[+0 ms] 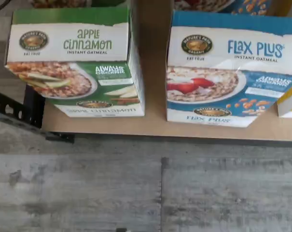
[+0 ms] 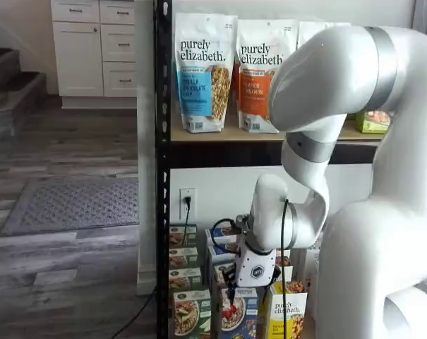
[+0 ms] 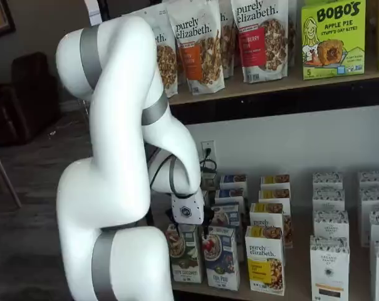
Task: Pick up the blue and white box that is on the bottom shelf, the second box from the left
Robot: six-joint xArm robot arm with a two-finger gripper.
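The gripper (image 2: pixel 231 288) hangs just above the front row of the bottom shelf (image 1: pixel 155 126), its black fingers spread wide with nothing between them. Below it, the blue and white box (image 1: pixel 228 72) stands upright at the shelf's front edge. One green box (image 1: pixel 76 60) stands just beside it, a bare gap between them, and one yellow-and-white box (image 3: pixel 265 268) flanks its other side.

Even indoor light, soft shadows, wrist view slightly blurred — no glare
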